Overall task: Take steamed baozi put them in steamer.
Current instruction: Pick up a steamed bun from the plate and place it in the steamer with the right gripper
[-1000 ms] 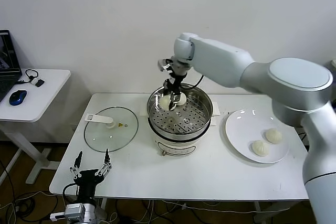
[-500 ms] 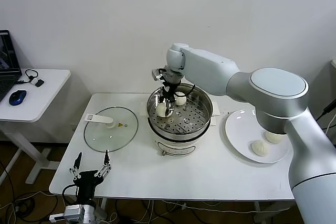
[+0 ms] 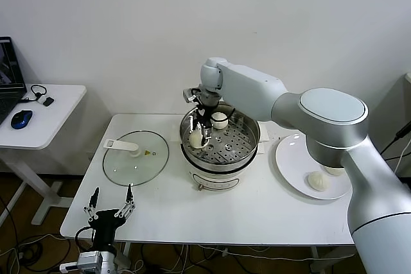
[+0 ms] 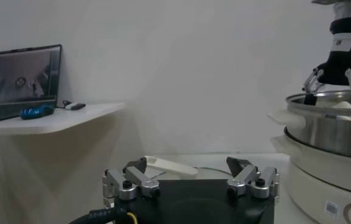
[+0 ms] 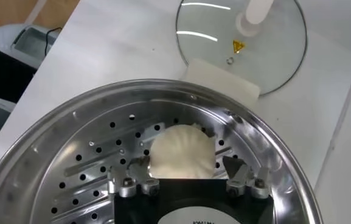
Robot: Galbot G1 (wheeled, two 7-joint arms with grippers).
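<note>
White table [image 3: 257,213], baozi [image 5: 182,153] in steamer [image 3: 247,147]

Steamer [image 4: 330,131] cut off at the left wrist view's edge; one plate [image 3: 302,162] bun [image 3: 334,171] half hidden behind the right arm.

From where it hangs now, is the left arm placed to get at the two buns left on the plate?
Probably not: the left gripper hangs open above the table's near left part, while the buns lie on the plate at the far right, past the steamer.
</note>
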